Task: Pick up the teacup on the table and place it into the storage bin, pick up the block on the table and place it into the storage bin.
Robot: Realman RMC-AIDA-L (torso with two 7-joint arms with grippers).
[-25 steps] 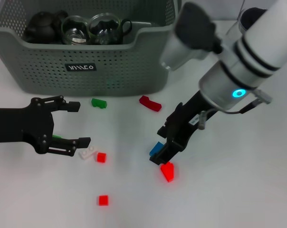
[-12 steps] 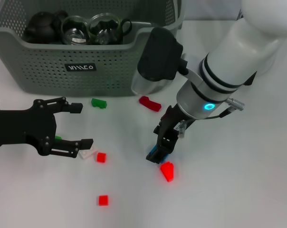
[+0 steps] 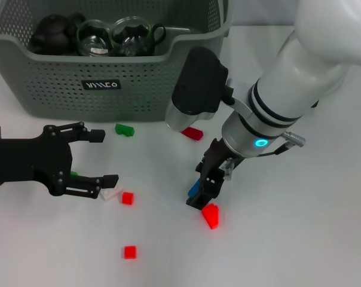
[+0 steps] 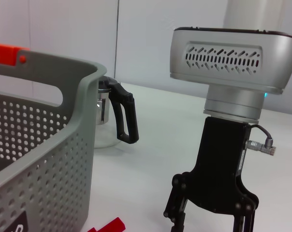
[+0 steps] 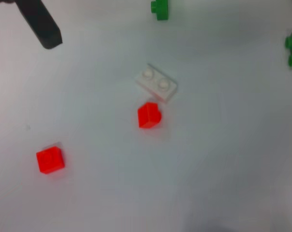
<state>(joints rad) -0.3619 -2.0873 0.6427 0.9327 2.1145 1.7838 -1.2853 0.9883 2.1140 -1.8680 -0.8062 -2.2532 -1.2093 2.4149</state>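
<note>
Spreading plain and white under everything, the tabletop (image 3: 300, 239) runs back to a pale wall, with small red, green, white and blue blocks scattered over its near part. At far left stands the storage bin (image 3: 138, 89), a grey-green perforated basket with a dipped front rim and a small black label (image 3: 102, 85) whose white lettering is not legible; dark and glass teaware sits inside. The right claw (image 3: 199, 197) points down at the blue block (image 3: 194, 188), touching or gripping it, I cannot tell which, just beside a red block (image 3: 210, 215), while the left claw (image 3: 107, 156) hovers wide open near left.

A plain white table (image 3: 300, 239) meets a pale, bare wall (image 4: 151, 38) behind.
</note>
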